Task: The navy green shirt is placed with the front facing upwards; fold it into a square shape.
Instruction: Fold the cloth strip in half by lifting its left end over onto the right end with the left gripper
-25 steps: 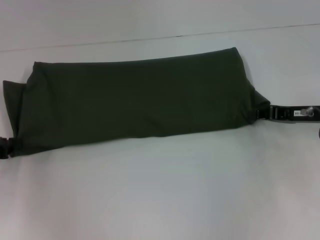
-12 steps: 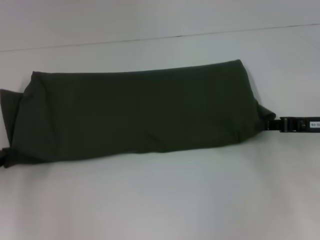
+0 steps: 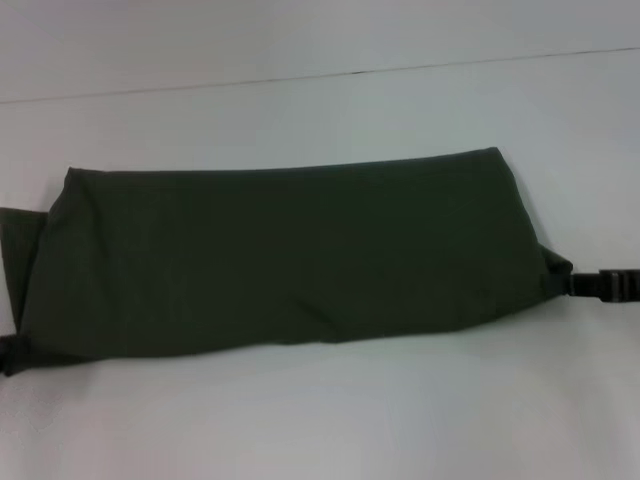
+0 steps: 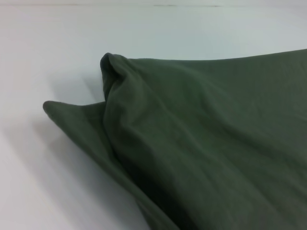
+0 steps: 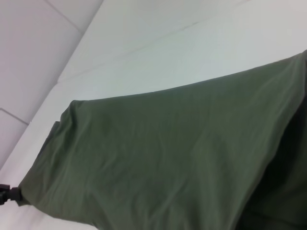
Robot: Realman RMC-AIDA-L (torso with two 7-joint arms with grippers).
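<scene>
step: fold the navy green shirt (image 3: pixel 280 255) lengthwise | left tool (image 3: pixel 8 355) and right tool (image 3: pixel 600 285) at its two ends — grip state cannot be told | advice: keep both ends level — lay it smoothly on the desk (image 3: pixel 320 420)

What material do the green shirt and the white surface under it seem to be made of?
The navy green shirt looks like soft matte knit fabric, probably cotton: it creases and drapes without shine. The table looks smooth, hard and white, perhaps laminate; its material stays uncertain.

White table (image 3: pixel 320 420); seam line across far side.
</scene>
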